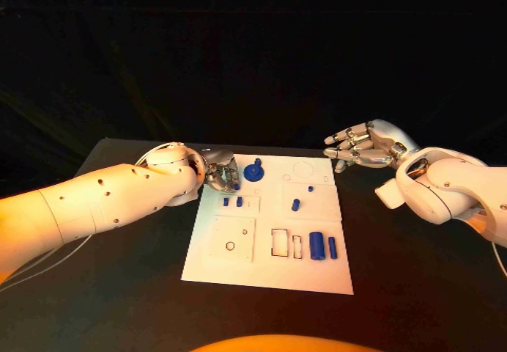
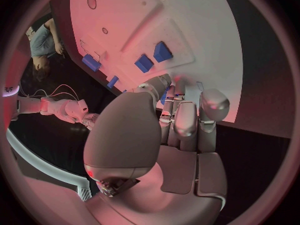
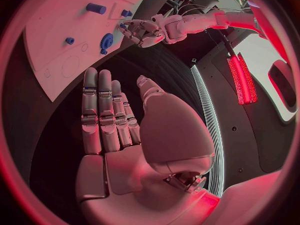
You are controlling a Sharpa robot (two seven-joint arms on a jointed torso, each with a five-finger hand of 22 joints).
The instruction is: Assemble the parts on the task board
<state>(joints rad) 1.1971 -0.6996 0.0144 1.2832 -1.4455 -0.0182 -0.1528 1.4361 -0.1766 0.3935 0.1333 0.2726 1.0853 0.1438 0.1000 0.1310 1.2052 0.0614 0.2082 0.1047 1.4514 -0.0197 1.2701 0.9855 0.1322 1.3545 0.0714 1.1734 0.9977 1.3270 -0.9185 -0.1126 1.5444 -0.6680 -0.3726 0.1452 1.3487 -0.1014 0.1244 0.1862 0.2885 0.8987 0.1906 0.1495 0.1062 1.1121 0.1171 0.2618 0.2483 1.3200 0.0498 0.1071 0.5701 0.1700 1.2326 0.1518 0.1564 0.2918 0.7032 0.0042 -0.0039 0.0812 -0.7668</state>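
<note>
Black table (image 1: pixel 127 293), matte, far edge running across the upper part of the head view. Beyond it, dark backdrop (image 1: pixel 253 66) of draped black cloth with faint folds. Warm orange light from the near left side; surroundings otherwise in deep shadow.
</note>
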